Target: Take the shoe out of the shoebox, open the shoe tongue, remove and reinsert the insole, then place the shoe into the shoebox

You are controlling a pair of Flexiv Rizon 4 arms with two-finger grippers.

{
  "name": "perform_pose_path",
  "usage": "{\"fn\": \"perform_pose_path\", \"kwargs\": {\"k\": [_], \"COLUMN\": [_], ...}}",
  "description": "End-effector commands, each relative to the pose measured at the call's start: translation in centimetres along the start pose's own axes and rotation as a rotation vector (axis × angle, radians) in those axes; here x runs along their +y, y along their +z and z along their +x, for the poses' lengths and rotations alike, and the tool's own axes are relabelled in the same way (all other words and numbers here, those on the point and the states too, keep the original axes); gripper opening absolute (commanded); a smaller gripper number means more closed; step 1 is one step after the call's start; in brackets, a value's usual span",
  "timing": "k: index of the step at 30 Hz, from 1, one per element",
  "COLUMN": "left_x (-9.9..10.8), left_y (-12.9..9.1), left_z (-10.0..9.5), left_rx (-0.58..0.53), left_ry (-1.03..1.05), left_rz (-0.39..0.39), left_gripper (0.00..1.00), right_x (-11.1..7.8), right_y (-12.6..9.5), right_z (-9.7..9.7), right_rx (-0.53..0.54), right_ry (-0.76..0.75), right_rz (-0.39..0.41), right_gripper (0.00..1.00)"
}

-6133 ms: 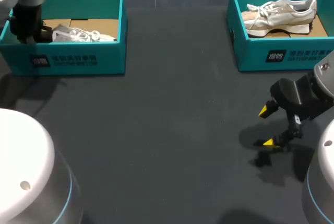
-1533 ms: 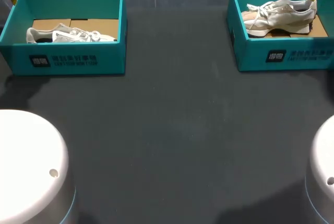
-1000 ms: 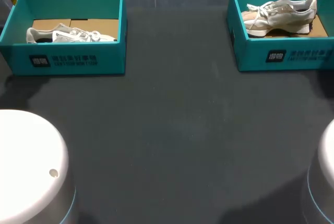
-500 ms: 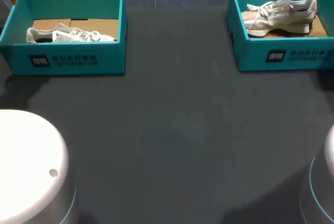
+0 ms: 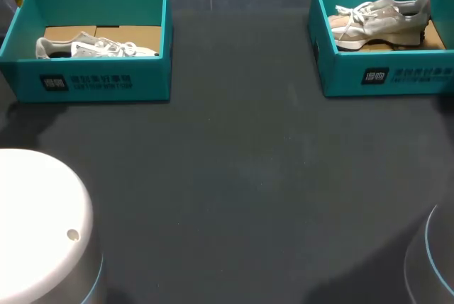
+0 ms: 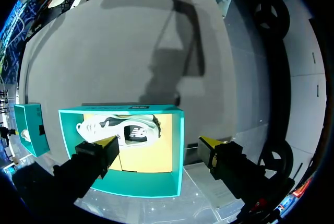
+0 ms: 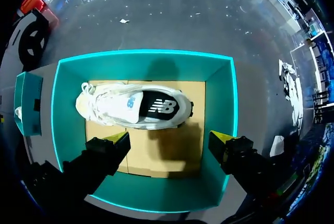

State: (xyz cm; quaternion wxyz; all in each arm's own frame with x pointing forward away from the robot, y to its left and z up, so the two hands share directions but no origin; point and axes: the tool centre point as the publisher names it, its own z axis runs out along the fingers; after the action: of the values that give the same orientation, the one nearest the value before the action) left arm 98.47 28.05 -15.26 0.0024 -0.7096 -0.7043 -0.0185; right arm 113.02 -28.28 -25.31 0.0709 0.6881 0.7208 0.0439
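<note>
The left shoe (image 5: 96, 47) lies in the left box (image 5: 92, 81) at upper left, and the right shoe (image 5: 383, 17) in the right box (image 5: 386, 77) at upper right. The left gripper (image 6: 159, 144) and right gripper (image 7: 169, 139) hang over their boxes, fingers spread wide.

head view shares left shoebox (image 5: 99, 86), right shoebox (image 5: 386, 77) with downward-looking wrist views.

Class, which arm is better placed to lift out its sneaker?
Right, probably. The right gripper hangs open with both tips over the right shoebox, sneaker just ahead; the left gripper straddles a wall of the left shoebox.
</note>
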Motion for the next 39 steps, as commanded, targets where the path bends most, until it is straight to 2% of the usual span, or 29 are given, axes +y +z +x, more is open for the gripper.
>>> {"fn": "perform_pose_path", "kwargs": {"k": [1,18,22,26,35,39], "left_x": [-0.1,-0.1,-0.1,-0.1,-0.1,-0.1], "left_y": [0.0,0.0,0.0,0.0,0.0,0.0], "left_z": [0.1,0.1,0.1,0.1,0.1,0.1], "left_rx": [0.002,0.002,0.002,0.002,0.002,0.002], "left_ry": [0.002,0.002,0.002,0.002,0.002,0.002], "left_rz": [-0.001,-0.001,-0.001,-0.001,-0.001,-0.001], "left_gripper": [1.00,1.00,1.00,1.00,1.00,1.00], "right_x": [1.6,2.1,2.3,2.5,2.9,2.9], "right_y": [1.6,6.6,7.4,8.1,10.2,10.9], "right_z": [0.0,-1.9,-2.4,-2.8,-3.3,-3.5], "right_rx": [0.002,-0.114,-0.126,-0.127,-0.106,-0.091], "right_ry": [0.006,0.091,0.111,0.121,0.126,0.125], "right_rz": [0.021,0.050,0.060,0.080,0.136,0.151], "right_gripper": [1.00,1.00,0.95,0.84,0.85,0.81]}}
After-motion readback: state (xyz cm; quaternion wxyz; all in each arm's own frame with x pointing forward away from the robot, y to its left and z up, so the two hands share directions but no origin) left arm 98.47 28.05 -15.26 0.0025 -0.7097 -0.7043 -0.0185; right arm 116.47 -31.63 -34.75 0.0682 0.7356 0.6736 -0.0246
